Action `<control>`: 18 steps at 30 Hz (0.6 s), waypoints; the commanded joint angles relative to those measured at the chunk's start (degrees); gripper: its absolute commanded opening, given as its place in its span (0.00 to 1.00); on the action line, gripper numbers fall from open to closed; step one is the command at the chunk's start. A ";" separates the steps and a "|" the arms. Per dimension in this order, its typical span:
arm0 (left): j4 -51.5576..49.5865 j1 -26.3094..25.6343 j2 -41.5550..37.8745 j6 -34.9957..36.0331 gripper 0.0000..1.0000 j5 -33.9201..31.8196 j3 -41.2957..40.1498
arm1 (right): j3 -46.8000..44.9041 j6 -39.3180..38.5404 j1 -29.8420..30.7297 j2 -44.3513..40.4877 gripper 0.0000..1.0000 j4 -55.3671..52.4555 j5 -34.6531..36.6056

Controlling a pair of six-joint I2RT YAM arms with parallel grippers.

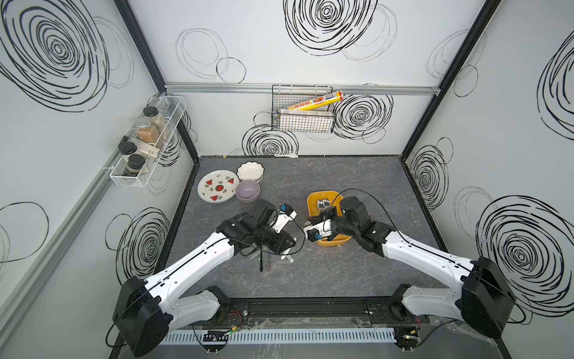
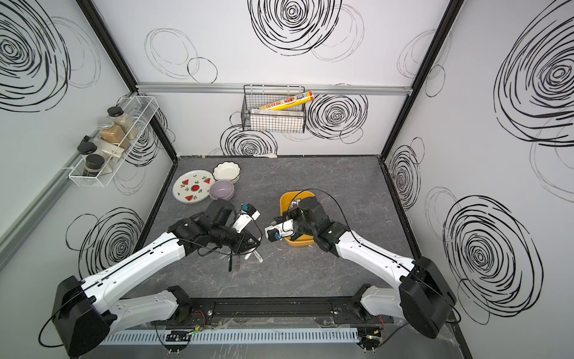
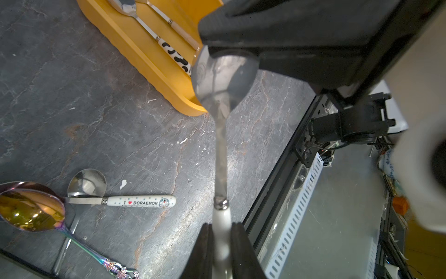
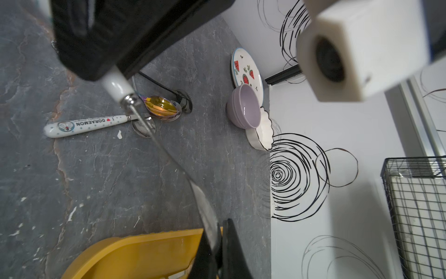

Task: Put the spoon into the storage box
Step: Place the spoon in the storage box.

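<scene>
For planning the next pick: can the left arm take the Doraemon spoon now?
Probably not yet: the left tool is shut on the white-handled spoon, which the right tool also grips.

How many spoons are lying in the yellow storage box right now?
2: a cow-patterned spoon and a beige-handled spoon side by side in the storage box; the right arm may hide more.

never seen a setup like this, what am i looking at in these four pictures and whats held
The left arm and right arm of a robot stand at a grey table. Two pictures look down from overhead; two come from a camera on each wrist. A white-handled spoon is gripped at both ends: the left tool clamps its handle, the right tool its round end, near a yellow tray already holding two spoons. More spoons, a plate and two bowls lie on the table.
</scene>
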 commanded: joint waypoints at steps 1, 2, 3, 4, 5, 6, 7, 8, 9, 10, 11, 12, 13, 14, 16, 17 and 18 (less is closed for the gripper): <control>0.55 -0.04 -0.47 -0.36 0.39 -6.22 2.11 | 4.49 3.71 0.46 0.40 0.00 -5.78 -1.62; 0.20 -0.01 -0.82 -0.53 0.47 -8.60 2.29 | 6.93 4.17 0.46 1.25 0.00 -11.04 -2.33; 0.15 -0.16 -1.31 -0.60 0.51 -10.12 2.18 | 9.53 5.21 0.45 2.39 0.00 -16.01 -2.68; 0.09 -0.14 -1.76 -0.50 0.52 -10.78 2.33 | 11.52 6.66 0.42 3.55 0.00 -18.96 -2.58; 0.20 -0.32 -2.25 -0.34 0.53 -11.44 2.30 | 13.49 8.14 0.46 4.53 0.00 -22.70 -2.81; 0.56 -0.74 -2.72 -0.39 0.53 -12.25 2.03 | 15.04 9.16 0.45 5.58 0.00 -25.35 -3.51; 0.88 -1.17 -3.03 -0.42 0.53 -12.67 1.85 | 16.32 9.58 0.46 6.43 0.00 -27.59 -3.83; 1.05 -1.77 -3.22 -0.47 0.53 -13.04 1.73 | 17.46 10.20 0.46 7.23 0.00 -29.23 -4.56; 1.10 -2.62 -3.28 -0.53 0.53 -13.82 1.73 | 18.76 10.81 0.46 7.82 0.00 -30.81 -5.23; 1.03 -3.52 -3.23 -0.69 0.53 -14.96 1.77 | 19.58 11.30 0.42 8.26 0.00 -31.88 -5.51; 0.73 -4.71 -3.18 -0.94 0.53 -16.76 1.81 | 20.52 11.52 0.45 8.91 0.00 -33.51 -5.44; 0.30 -6.35 -3.17 -1.11 0.53 -19.62 2.10 | 21.51 11.73 0.46 9.55 0.00 -34.98 -5.07; -0.23 -7.96 -3.22 -1.34 0.52 -22.99 2.30 | 21.98 11.96 0.44 9.91 0.00 -35.81 -4.58; -0.74 -9.83 -3.27 -1.64 0.52 -27.12 2.47 | 22.26 12.04 0.46 10.27 0.00 -36.51 -4.22; -1.76 -11.82 -3.40 -1.66 0.52 -31.70 3.08 | 22.54 12.29 0.46 10.52 0.00 -37.40 -4.20; -2.25 -12.28 -3.52 -1.59 0.52 -33.50 3.30 | 22.46 12.31 0.47 10.35 0.00 -37.25 -4.41; -2.85 -12.53 -3.50 -1.57 0.52 -35.22 3.39 | 22.33 12.34 0.46 10.24 0.00 -37.24 -4.50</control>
